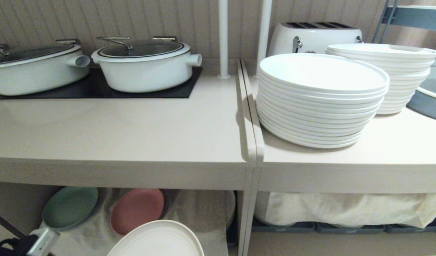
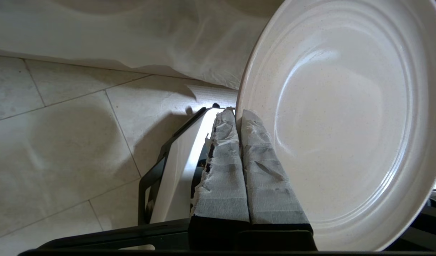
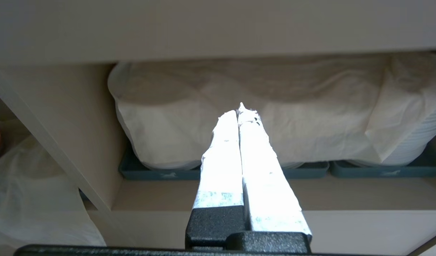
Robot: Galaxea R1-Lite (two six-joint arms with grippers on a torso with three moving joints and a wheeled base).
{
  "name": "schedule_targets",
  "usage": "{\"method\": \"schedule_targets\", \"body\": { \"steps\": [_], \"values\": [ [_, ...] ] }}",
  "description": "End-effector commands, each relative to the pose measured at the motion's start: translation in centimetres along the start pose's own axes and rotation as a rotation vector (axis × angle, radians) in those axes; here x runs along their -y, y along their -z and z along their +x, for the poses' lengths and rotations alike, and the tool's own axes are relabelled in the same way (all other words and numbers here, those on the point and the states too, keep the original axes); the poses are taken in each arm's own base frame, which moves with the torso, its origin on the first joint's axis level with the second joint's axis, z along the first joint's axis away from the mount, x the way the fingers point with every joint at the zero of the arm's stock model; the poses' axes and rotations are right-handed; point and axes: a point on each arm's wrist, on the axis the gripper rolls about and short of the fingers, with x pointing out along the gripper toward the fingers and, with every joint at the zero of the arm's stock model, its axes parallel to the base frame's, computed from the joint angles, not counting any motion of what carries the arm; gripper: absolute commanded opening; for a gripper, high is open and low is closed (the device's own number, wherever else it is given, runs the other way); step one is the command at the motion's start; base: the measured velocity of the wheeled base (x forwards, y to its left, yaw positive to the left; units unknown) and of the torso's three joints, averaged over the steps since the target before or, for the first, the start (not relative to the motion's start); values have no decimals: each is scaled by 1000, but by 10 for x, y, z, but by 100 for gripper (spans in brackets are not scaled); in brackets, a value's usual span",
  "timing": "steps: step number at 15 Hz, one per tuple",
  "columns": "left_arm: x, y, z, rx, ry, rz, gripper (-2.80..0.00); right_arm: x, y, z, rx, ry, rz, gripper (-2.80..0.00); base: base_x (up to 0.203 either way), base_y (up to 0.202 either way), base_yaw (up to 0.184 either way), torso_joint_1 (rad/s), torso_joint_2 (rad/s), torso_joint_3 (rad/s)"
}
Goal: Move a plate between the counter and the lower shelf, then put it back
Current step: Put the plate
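My left gripper (image 2: 237,113) is shut on the rim of the cream plate (image 2: 346,124), one taped finger on each side of the edge. In the head view the plate (image 1: 157,240) hangs tilted at the bottom, in front of the lower shelf (image 1: 200,209) and below the counter (image 1: 114,135). Part of my left arm (image 1: 40,243) shows at the bottom left corner. On the shelf's white cloth lie a green plate (image 1: 70,207) and a pink plate (image 1: 136,209). My right gripper (image 3: 241,112) is shut on nothing and faces the neighbouring compartment.
Two white lidded pots (image 1: 145,65) (image 1: 32,69) stand on the black hob (image 1: 96,89) at the counter's back. Stacks of white dinner plates (image 1: 321,99) and a toaster (image 1: 312,35) fill the right-hand top. Grey-blue trays (image 3: 153,172) hold cloth-covered stacks below it. Tiled floor (image 2: 61,142) lies under the plate.
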Motion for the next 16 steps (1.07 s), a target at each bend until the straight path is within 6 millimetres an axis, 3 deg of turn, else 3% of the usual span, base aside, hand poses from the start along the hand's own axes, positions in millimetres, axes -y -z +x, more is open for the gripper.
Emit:
{"method": "schedule_targets", "body": {
  "steps": [1, 16],
  "values": [
    [0, 0, 0, 0, 0, -4, -280, 0, 0, 0, -1, 0, 0, -280, 0, 0, 0, 231, -514, -285],
    [1, -1, 0, 4, 1, -4, -280, 0, 0, 0, -1, 0, 0, -280, 0, 0, 0, 260, -555, -296]
  ]
}}
